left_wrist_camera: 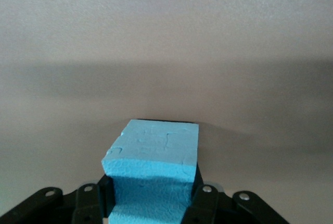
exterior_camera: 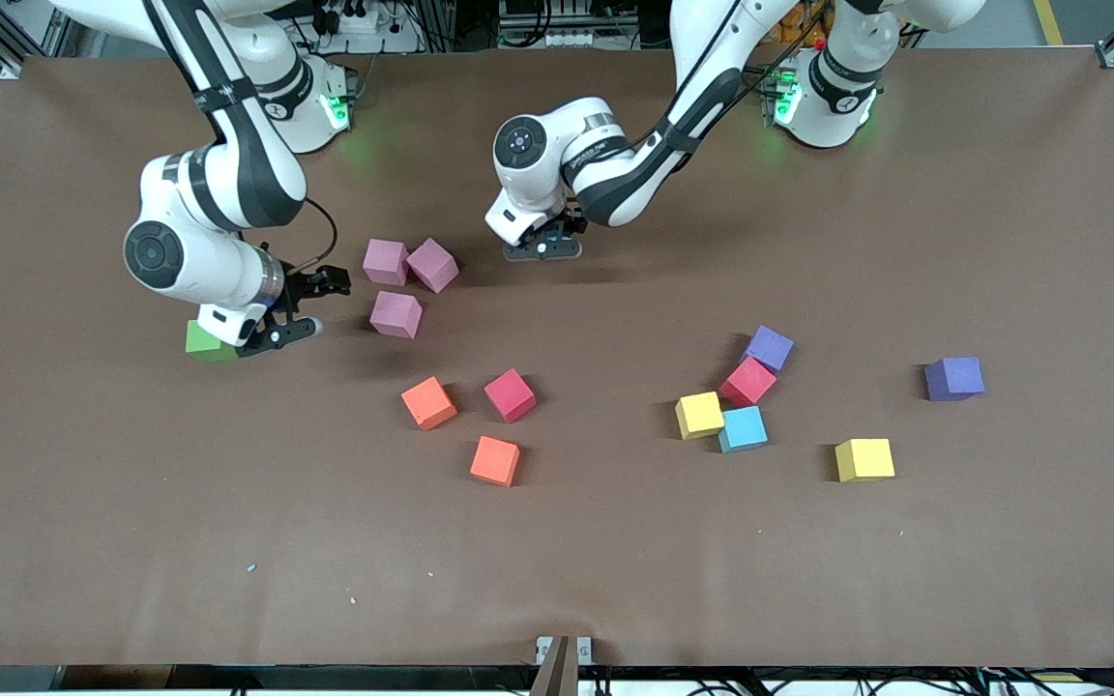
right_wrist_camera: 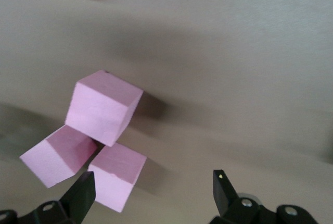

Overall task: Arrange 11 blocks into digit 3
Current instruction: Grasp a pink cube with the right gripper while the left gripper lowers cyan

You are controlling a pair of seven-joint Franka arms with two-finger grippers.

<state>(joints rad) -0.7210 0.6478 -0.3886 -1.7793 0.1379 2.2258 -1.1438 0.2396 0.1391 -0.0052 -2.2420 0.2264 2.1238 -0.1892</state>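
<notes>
Left pincer [left_wrist_camera: 151, 203] clamped on light blue block [left_wrist_camera: 153, 161], side faces; foam light, squashy, grippy. Right pincer [exterior_camera: 301, 304] wide, pink blocks [exterior_camera: 395, 314] at its 3 o'clock.

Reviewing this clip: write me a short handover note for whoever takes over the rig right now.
Left gripper: shut on a light blue block, in the air over bare table beside the pink blocks.
Right gripper: open, empty, raised between the green cube and the three pink blocks.
Blocks: the pinks sit clustered toward the right arm's end. Two orange and one crimson lie mid-table, nearer the front camera. A purple, crimson, yellow and light blue cluster lies toward the left arm's end, with a lone purple and a lone yellow past it.
Done: no digit shape visible yet.
Left: place the held block, then arrange the rest into a 3.
</notes>
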